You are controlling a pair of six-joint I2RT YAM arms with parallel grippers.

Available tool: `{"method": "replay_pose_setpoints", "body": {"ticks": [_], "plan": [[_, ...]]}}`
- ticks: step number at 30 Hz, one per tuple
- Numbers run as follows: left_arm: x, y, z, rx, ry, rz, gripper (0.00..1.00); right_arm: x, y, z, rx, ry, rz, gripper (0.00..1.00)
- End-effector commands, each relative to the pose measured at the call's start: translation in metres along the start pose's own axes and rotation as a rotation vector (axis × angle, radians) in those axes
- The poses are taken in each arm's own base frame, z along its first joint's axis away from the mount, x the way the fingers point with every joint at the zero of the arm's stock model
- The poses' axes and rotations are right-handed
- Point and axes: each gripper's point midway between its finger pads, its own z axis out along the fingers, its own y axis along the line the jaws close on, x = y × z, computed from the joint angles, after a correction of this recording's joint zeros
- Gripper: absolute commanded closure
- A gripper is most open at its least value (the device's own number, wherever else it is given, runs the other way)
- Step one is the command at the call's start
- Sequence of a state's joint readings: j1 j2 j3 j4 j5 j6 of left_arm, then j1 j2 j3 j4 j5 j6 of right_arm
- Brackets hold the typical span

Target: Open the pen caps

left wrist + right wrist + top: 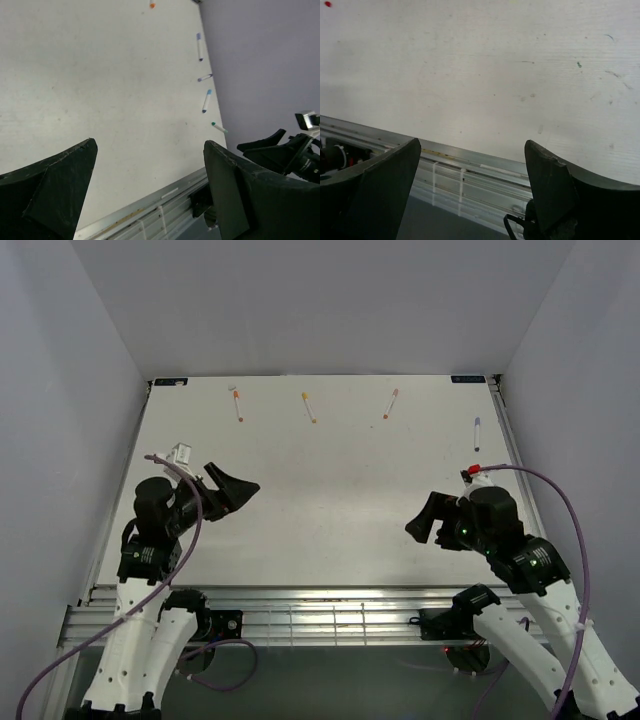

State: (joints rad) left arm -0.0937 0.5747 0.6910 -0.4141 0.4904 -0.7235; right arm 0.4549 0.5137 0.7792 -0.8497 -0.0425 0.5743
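The left gripper [232,486] has its jaws wide open and holds nothing. The right gripper [424,521] is wide open and empty too. Both hang well above the white table [330,490], near its front edge. The pens [309,407] lie well away from them, some in a row by the back edge and some down the right side. The pen caps [198,36] look like they are all on, though they are very small. So I think no cap is off yet, and all the work is left. No box or cup is in sight
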Motion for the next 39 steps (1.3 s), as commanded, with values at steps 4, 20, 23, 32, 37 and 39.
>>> {"method": "replay_pose_setpoints", "body": {"ticks": [4,20,23,32,37,39], "plan": [[0.049,0.052,0.008,-0.162,0.173,-0.109,0.02,-0.027,-0.023,0.018,0.219,0.049,-0.093,0.10],[-0.053,0.162,-0.014,-1.028,-0.193,-0.224,0.03,-0.039,0.023,0.059,0.016,0.184,-0.080,0.10],[-0.080,0.189,-0.013,-1.219,-0.187,-0.269,0.03,-0.039,0.025,0.055,0.004,0.183,-0.089,0.10],[-0.135,0.263,0.014,-1.357,-0.191,-0.396,0.06,-0.047,0.035,0.045,-0.048,0.158,-0.144,0.10],[-0.147,0.290,0.037,-1.392,-0.174,-0.371,0.09,-0.046,0.035,0.042,-0.058,0.148,-0.160,0.10],[-0.150,0.303,0.045,-1.411,-0.155,-0.355,0.09,-0.045,0.033,0.042,-0.054,0.146,-0.163,0.10]]}}
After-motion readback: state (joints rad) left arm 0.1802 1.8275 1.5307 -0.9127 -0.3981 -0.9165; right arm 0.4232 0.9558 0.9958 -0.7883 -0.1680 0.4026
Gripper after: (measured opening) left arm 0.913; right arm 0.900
